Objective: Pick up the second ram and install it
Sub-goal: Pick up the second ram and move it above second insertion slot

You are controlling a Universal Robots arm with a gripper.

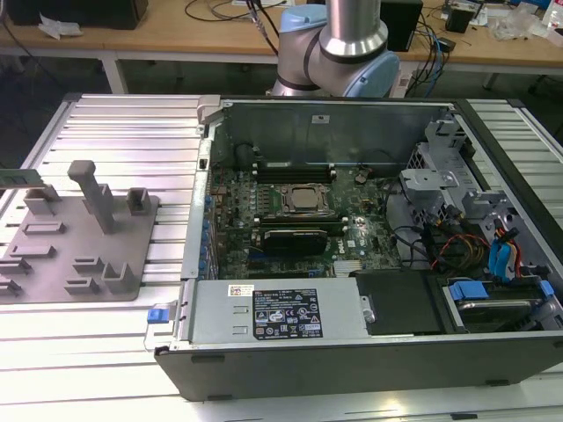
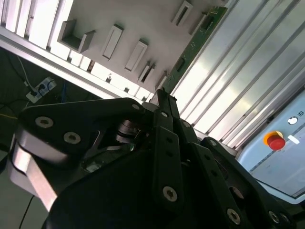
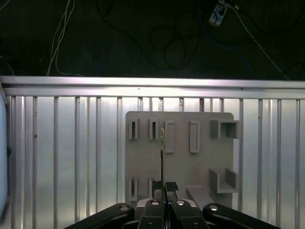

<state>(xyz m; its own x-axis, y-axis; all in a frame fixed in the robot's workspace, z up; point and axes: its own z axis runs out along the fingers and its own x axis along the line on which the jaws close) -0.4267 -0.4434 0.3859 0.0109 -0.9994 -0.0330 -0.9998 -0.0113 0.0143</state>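
With the claw (image 3: 165,188) pinched almost shut on the near end of the ram stick (image 3: 163,151), which stood on edge over the grey tray (image 3: 200,169), well apart from the open computer (image 1: 369,360), you did best to hold the grip square and lift it straight.

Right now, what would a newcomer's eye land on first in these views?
The open computer case with its motherboard exposed dominates the exterior view's right. In the first wrist view, the pincer is shut on the second ram, seen edge-on over the grey slotted tray on the ribbed metal table.
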